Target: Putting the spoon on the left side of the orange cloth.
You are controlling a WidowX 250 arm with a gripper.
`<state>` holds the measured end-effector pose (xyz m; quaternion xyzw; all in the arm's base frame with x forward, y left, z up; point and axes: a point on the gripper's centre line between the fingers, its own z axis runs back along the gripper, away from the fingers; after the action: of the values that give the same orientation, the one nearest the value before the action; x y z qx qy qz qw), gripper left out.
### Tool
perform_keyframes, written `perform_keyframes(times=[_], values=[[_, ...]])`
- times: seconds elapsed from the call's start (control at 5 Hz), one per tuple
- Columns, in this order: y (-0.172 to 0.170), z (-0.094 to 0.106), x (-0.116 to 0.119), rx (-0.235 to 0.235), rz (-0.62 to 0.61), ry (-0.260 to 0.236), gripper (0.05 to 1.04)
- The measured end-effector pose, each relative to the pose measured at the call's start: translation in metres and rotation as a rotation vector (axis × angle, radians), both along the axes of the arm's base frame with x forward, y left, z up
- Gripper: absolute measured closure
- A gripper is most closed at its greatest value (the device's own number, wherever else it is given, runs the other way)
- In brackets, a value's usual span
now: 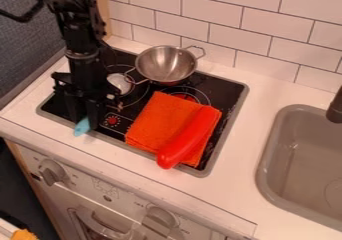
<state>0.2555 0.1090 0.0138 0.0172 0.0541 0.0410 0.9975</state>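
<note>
A white counter [267, 86] carries the black stovetop [231, 95]. The gripper [85, 121] hangs over the stovetop's front left part; it grips the spoon. Right of it lies the orange cloth [146, 120], the red toy [182, 145] across it. The spoon's [82, 127] blue handle end shows below the gripper, near the front edge. Best to set it down level, release low, then lift straight up.
</note>
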Motion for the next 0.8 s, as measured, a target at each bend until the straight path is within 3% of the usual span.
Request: perform_keyframes(times=[0.2,0.6,0.8], values=[[-0.007,0.0,0.004,0.007,-0.037,-0.007,0.694],[-0.008,-0.001,0.001,-0.006,-0.033,-0.035,0.103],[-0.009,0.022,0.004,0.016,-0.051,-0.127,0.08]])
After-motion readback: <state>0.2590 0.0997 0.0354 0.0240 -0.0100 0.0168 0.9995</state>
